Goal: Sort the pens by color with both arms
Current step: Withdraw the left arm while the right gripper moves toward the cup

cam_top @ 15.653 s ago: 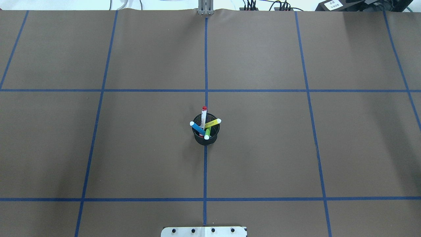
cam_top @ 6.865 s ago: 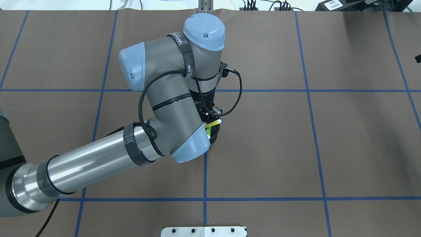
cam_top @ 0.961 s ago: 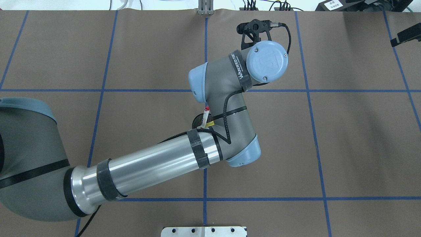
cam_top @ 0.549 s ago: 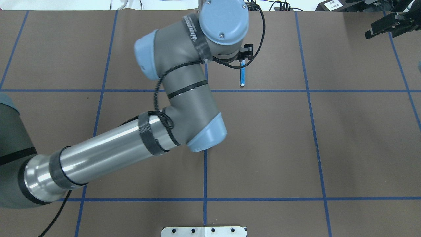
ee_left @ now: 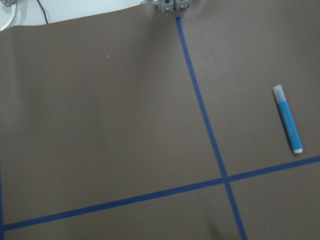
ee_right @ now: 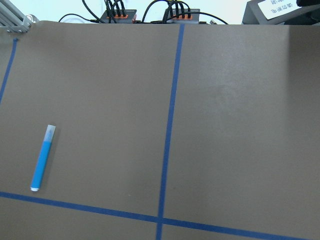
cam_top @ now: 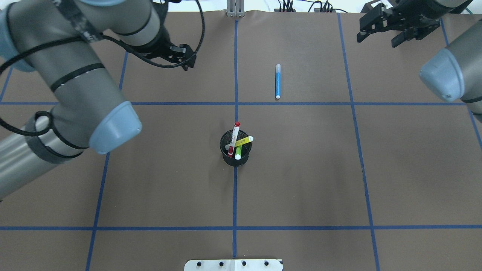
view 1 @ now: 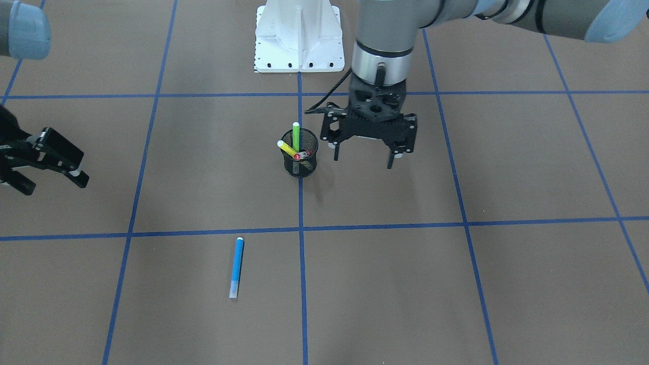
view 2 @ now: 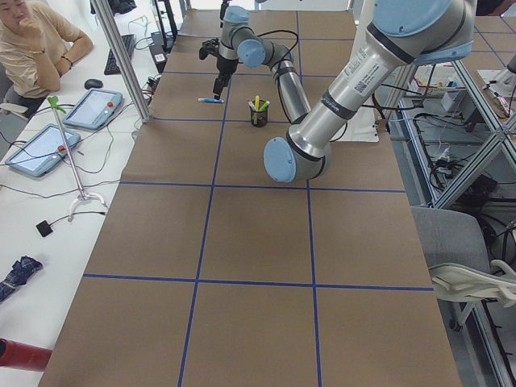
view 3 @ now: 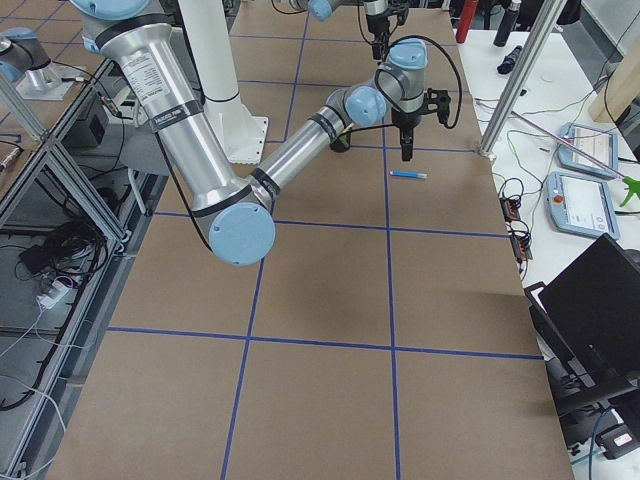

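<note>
The blue pen point(cam_top: 278, 81) is lying alone on the surface point(cam_top: 301, 169), well beyond the cup point(cam_top: 229, 161). In the cup the red pen point(cam_top: 234, 134), yellow pen point(cam_top: 244, 141) and green pen point(cam_top: 238, 152) are leaning. The left tool point(view 1: 363, 154) and right tool point(view 1: 53, 180) are both hanging spread and empty. The next pick likely calls for descending along one pen's lean and pinching near its top, without tipping the cup.

One pen lies apart.
Blue pen point(cam_top: 278, 81) flat between left gripper point(view 1: 363, 158) and right gripper point(view 1: 56, 185); green pen point(cam_top: 238, 152), yellow pen point(cam_top: 244, 141), red-ended pen point(cam_top: 234, 137) lean bundled.
</note>
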Robot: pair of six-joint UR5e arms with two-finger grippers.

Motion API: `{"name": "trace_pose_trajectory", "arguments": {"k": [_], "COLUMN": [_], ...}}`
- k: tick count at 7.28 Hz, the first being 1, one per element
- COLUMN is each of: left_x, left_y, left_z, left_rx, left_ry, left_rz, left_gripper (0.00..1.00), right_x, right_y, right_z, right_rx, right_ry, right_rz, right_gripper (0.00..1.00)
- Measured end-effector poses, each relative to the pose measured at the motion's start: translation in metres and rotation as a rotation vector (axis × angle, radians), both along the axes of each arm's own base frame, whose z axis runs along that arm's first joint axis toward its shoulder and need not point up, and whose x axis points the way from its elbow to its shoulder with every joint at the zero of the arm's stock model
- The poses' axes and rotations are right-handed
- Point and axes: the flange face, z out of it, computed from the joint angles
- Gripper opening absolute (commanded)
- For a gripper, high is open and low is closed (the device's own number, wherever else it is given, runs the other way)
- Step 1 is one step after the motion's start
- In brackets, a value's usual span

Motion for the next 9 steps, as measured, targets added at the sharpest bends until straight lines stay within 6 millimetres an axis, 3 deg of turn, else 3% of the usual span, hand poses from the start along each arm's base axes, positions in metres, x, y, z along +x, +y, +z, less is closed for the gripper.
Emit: {"name": "trace_pose_trajectory", "arguments": {"k": [3, 5, 7, 9], "left_x": [-0.074, -0.135, -0.186, -0.220], "left_y": [-0.020, -0.037, -0.047, -0.043], "left_z": [0.084, 0.149, 0.210, 0.260], "left_rx": [0.049, 0.031, -0.030, -0.028], "left_ry": [-0.098, -0.140, -0.171, -0.207], "left_rz": [0.130, 0.201, 0.249, 0.329], "left_gripper": [1.00, 1.00, 1.00, 1.00], "right_x": [-0.093, -0.170, -0.238, -0.279], "right_y": [-0.001, -0.014, -0.010, -0.004], "right_z": [-0.100, -0.159, -0.196, -0.212], "right_rx": [-0.072, -0.099, -0.110, -0.125], "right_ry": [0.051, 0.100, 0.138, 0.162], "right_rz": [-0.106, -0.186, -0.255, -0.295], "right_gripper": [1.00, 1.00, 1.00, 0.99]}}
